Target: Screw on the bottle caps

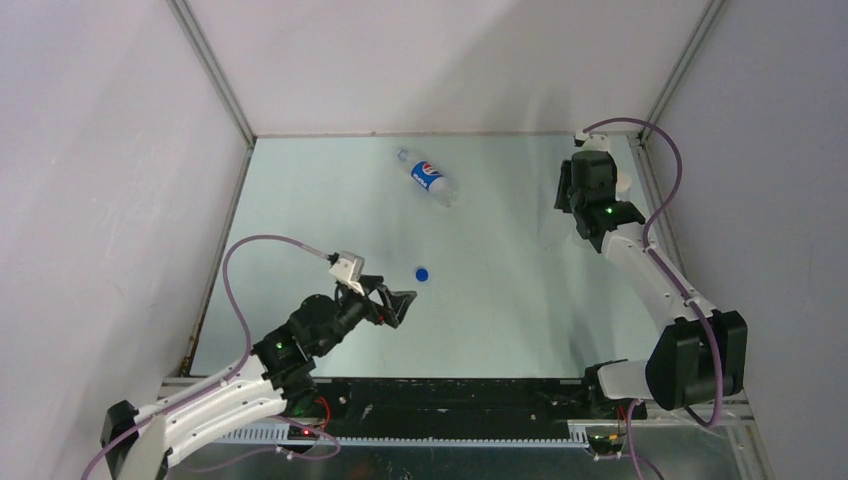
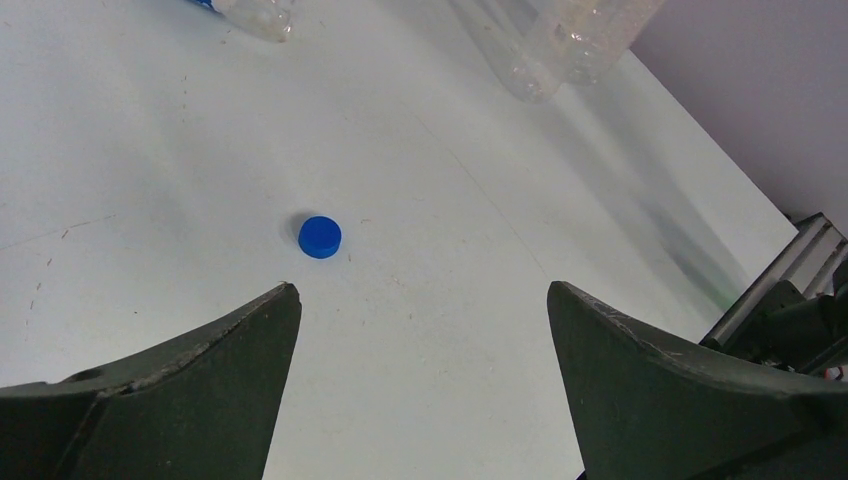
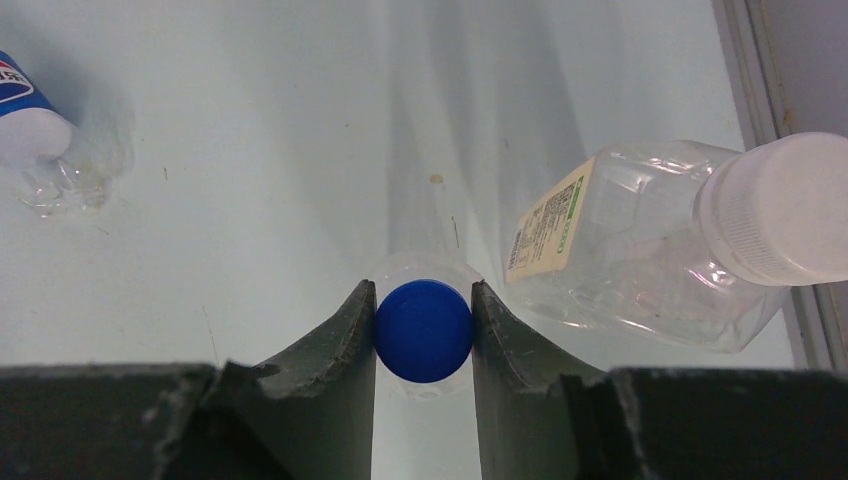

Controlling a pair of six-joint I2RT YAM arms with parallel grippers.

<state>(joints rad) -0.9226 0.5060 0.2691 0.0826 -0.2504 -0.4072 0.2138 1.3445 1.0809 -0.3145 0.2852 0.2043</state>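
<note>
While one blue cap point(image 3: 424, 335) was clamped between the fingers of the right gripper point(image 3: 423, 300), which was closed to a narrow gap upon it, the cap was seen sitting on the mouth of the plain clear bottle point(image 3: 400, 268). That bottle was viewed end-on from the wrist, so only a ring of clear plastic was shown around the cap, and how far the cap had been threaded could not be told. Just beside it, to the right, the labelled bottle point(image 3: 620, 250) was standing upright near the counter's right edge, with the white cap point(image 3: 780, 210) fitted on its neck. Further off, toward the far side of the counter point(image 1: 320, 200), the Pepsi bottle point(image 1: 432, 181) was laid on its side, well apart from both arms. A second blue cap point(image 2: 319, 237) was left flat on the counter near the middle, touched by nothing. Just short of it the left gripper point(image 2: 422, 295) was held above the surface with its fingers spread wide and nothing was gripped between them.
</note>
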